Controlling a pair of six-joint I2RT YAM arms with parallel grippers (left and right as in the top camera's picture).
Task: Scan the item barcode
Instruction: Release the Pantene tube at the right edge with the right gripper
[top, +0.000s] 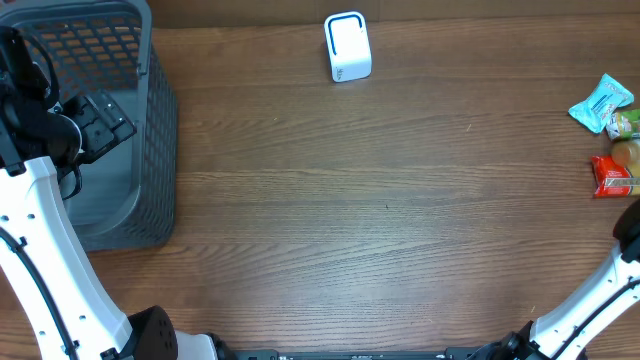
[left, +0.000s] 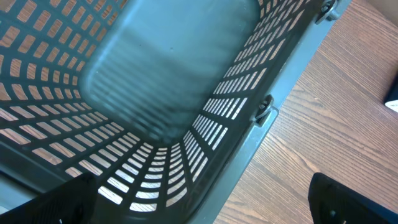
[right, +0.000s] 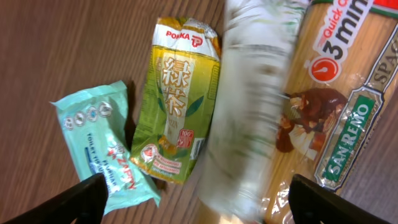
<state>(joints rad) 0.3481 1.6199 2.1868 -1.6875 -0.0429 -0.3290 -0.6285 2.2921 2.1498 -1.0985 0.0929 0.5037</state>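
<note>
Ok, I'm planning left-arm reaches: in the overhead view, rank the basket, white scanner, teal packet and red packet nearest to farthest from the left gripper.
1. The basket, far left, right under the left gripper.
2. The white scanner, top middle.
3. The teal packet and the red packet, far right edge: too close to call.

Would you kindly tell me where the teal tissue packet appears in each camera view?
Overhead: the teal tissue packet sits at the far right edge, in the upper part.
Left wrist: not in it.
Right wrist: lower left, beside the green tea carton.
Shared landmark: that green tea carton, which lies just below the packet in the overhead view.
</note>
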